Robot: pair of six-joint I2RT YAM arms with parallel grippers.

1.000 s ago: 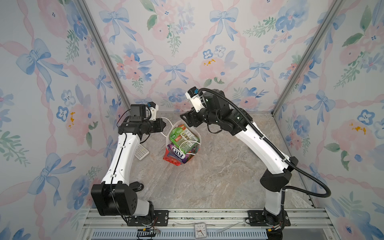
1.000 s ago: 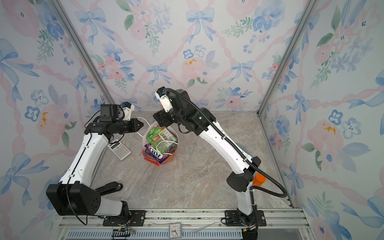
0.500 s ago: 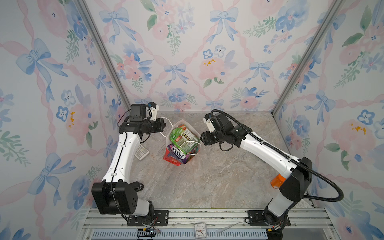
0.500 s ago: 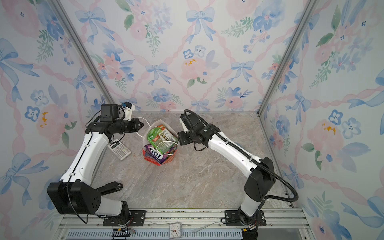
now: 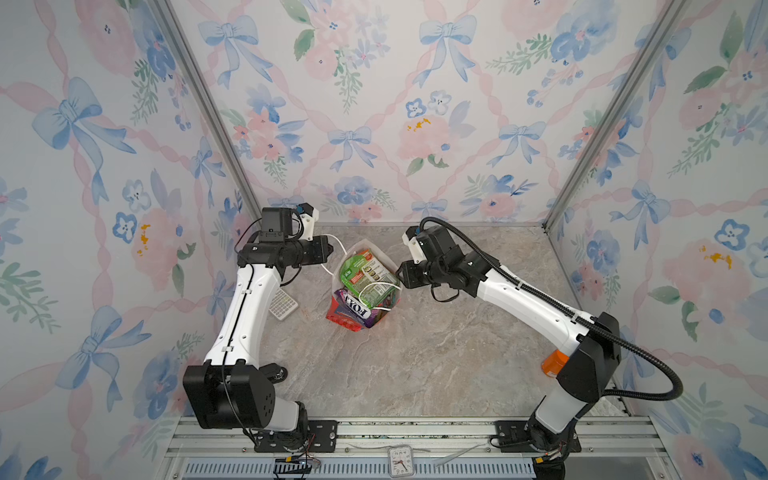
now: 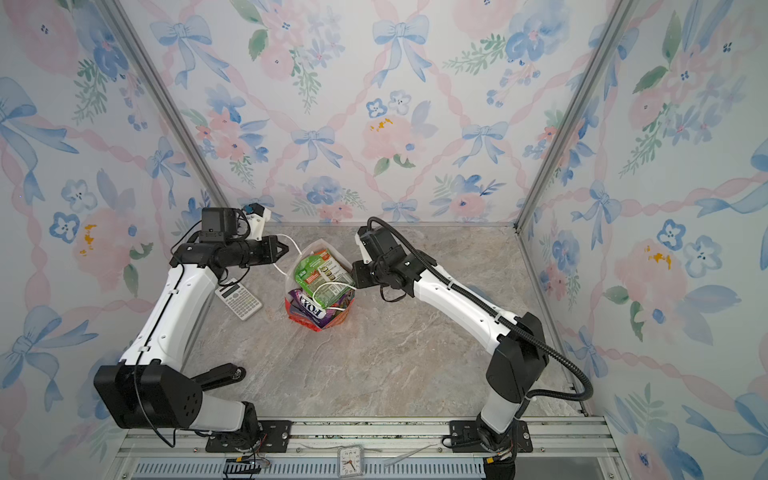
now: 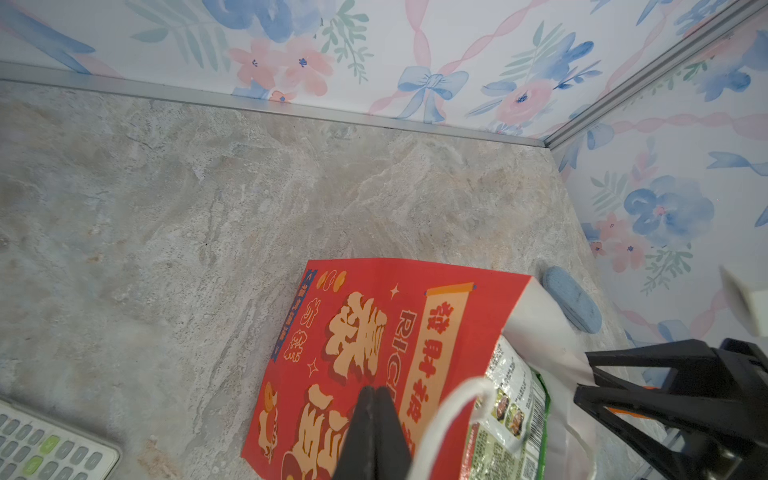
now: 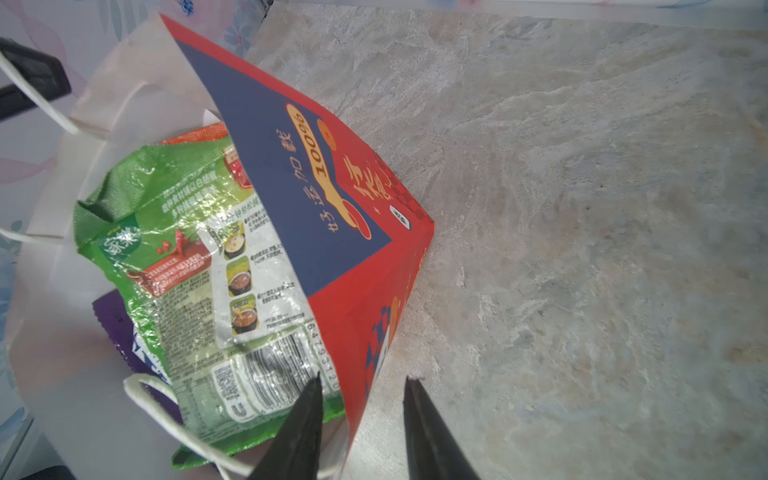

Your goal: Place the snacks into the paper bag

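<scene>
The purple packet [image 5: 354, 309] reads "FOX". The bag [image 7: 357, 332] shows "RIC" among gold Chinese characters, and "100%" on its blue side. The green packet [image 8: 187, 216] carries Chinese print and a barcode [image 8: 274, 370] numbered from "6479".

I see a red paper bag [image 7: 365, 324] with gold characters and a navy side, a green packet [image 8: 178, 208], a purple packet [image 5: 353, 309], and a grey-marbled tabletop [image 5: 415, 365].
</scene>
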